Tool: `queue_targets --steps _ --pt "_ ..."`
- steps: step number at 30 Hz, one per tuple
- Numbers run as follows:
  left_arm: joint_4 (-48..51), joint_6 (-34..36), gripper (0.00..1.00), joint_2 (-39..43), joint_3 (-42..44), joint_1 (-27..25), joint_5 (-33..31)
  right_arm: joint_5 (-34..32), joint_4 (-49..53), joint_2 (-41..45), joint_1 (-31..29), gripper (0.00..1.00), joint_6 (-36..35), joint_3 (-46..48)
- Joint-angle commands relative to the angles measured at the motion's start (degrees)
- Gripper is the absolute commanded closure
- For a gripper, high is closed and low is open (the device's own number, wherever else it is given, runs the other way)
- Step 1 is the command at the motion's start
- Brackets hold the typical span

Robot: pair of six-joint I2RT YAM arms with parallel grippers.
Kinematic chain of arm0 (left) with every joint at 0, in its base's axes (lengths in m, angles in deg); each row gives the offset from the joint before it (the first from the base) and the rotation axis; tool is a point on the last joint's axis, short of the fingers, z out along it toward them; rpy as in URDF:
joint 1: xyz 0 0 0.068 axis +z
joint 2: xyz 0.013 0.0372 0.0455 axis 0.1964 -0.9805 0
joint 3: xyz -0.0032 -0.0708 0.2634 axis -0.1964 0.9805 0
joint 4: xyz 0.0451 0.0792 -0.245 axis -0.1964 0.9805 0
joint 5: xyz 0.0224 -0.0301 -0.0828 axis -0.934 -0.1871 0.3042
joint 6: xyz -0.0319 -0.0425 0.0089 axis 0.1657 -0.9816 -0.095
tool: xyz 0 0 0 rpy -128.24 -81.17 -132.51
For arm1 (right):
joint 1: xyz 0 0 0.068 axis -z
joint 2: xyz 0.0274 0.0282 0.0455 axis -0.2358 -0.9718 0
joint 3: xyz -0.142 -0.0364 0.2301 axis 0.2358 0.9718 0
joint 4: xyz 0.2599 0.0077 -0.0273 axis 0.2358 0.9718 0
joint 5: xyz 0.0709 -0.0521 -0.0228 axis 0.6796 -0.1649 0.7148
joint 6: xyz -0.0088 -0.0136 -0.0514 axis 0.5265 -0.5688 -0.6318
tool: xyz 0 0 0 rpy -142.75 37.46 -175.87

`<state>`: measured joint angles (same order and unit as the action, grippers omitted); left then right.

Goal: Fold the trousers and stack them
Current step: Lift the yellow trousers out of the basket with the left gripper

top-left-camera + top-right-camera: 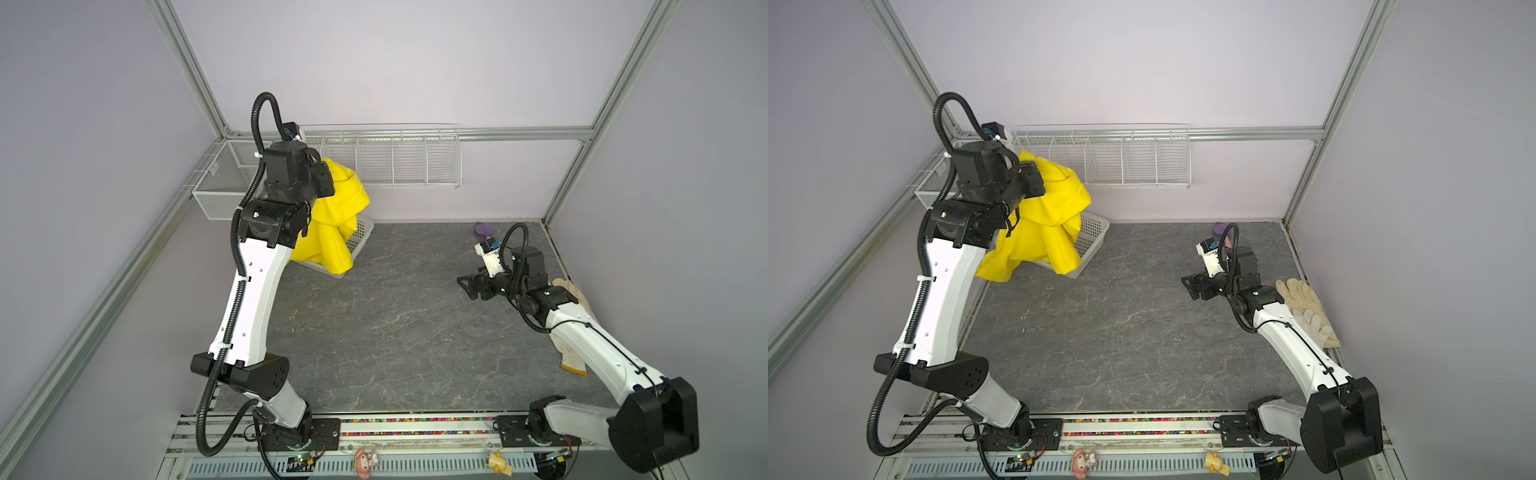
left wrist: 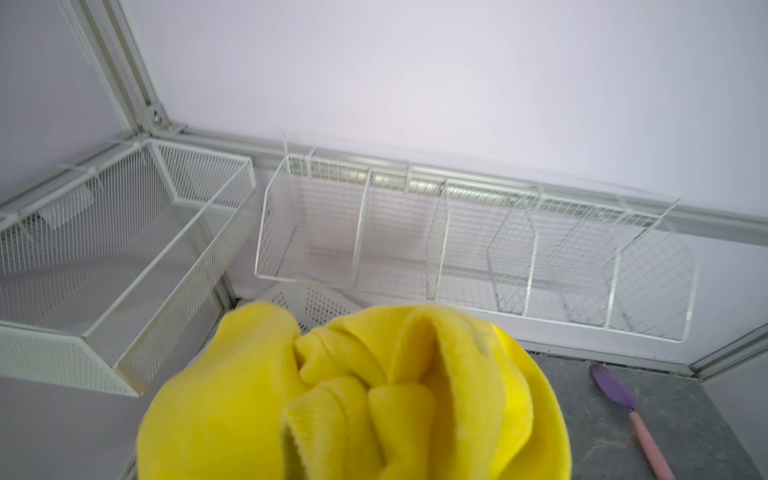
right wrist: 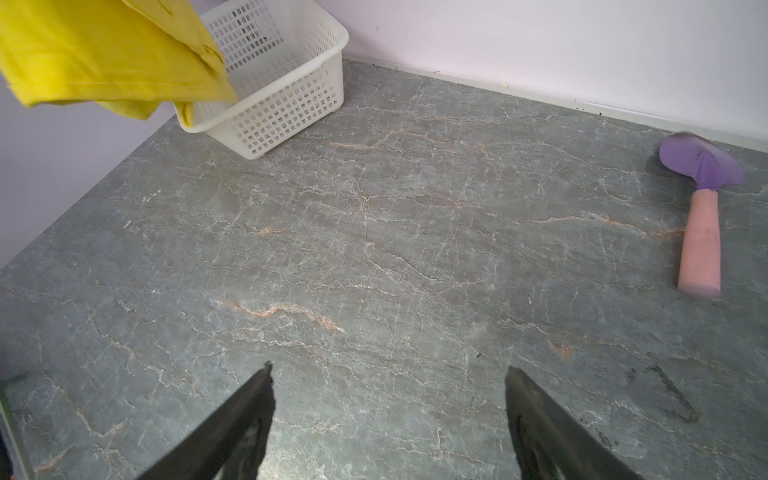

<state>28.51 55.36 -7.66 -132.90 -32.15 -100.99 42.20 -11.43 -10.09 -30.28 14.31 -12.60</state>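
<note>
So I had the left end effector [image 1: 1036, 183] clamped on the bunched trousers [image 1: 336, 224], dangling them over the basket [image 3: 291, 75], right end effector [image 3: 388, 368] gaping empty above the bench [image 1: 395, 324], and I reckoned the next move was hauling them onto open bench to spread flat.

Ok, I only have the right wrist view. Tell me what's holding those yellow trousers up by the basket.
Observer: The left gripper, shut on a bunch of the trousers, up high.
Operator: Report anything behind the right gripper.
Observer: A purple scoop lies behind it, near the back wall.
Operator: Now give me the back wall, higher up.
Observer: A white wire rack with dividers hangs there.
</note>
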Motion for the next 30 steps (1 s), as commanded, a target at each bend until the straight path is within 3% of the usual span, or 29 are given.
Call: queue_targets --steps 1,3,6,10,15,20,23,26,30 --pt "-4.48 2.87 1.0 2.7 -7.95 -4.22 -2.35 1.13 -2.6 -0.45 -0.49 0.12 0.85 0.83" --pt "-3.53 2.34 1.0 3.3 -10.68 -6.93 -0.66 0.64 -2.45 -0.36 -0.49 0.12 0.57 0.6" --pt "-3.57 -1.56 1.0 5.95 -10.47 -9.29 7.98 -0.74 -1.66 -0.05 -0.41 0.12 -0.41 -0.14" --pt "-9.36 -12.34 1.0 11.24 -1.1 -10.32 21.03 -0.94 -0.87 0.98 0.9 0.12 -0.89 -1.47" --pt "-16.86 -23.41 1.0 18.65 19.62 -11.96 26.65 2.46 1.17 4.06 2.4 0.12 -2.58 -2.3" --pt "-32.34 -36.05 1.0 25.87 52.56 -11.88 31.37 9.48 5.19 8.16 2.44 0.12 -7.95 -0.77" --pt "-37.58 -39.46 1.0 27.52 65.16 -11.79 33.08 11.98 7.65 9.38 1.48 0.12 -10.58 0.76" --pt "-29.16 -35.77 1.0 29.68 71.58 -9.31 25.99 11.09 8.89 9.66 -0.46 0.12 -11.92 2.54" --pt "-17.29 -37.28 1.0 33.55 79.43 -4.13 14.98 9.82 5.2 7.94 -2.16 0.11 -8.18 6.33"
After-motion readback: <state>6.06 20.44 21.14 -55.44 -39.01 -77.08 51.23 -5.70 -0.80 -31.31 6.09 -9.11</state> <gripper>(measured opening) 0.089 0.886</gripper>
